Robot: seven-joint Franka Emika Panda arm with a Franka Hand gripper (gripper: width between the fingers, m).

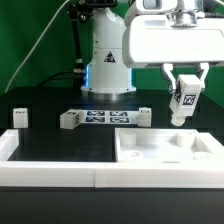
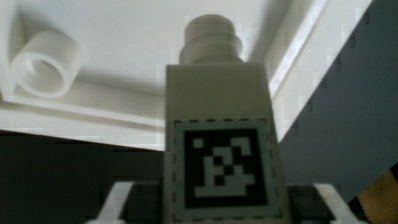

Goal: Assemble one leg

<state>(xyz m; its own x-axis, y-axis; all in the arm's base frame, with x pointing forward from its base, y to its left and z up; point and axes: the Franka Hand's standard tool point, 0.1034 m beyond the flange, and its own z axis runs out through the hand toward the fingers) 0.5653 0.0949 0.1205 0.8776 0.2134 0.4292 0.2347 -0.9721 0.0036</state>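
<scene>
**Leg held tilted over the panel, socket off to one side**

Exterior view: high in the frame, on the exterior view's right, the tool [image 1: 186, 92] is clamped on the leg [image 1: 186, 106]. The leg is a small white plastic post with a black-and-white square tag facing the camera. It hangs tilted, its long axis off vertical. It appears clear of the large flat white square panel [image 1: 150, 148], which lies below it on the black worktop [image 1: 60, 145] in the lower right of the frame. The thin white marker board [image 1: 100, 118] lies well apart, mid-frame.

Wrist view: the leg runs lengthwise away from the camera, tag nearest, with its narrowed, stepped tip pointing at the panel. A round socket [image 2: 45, 65] in the panel sits off to one side of that tip, apart and not in line with it. By my reading, the next move calls for a sideways shift to bring the tip over the socket, then a straight descent with the post brought plumb.
</scene>
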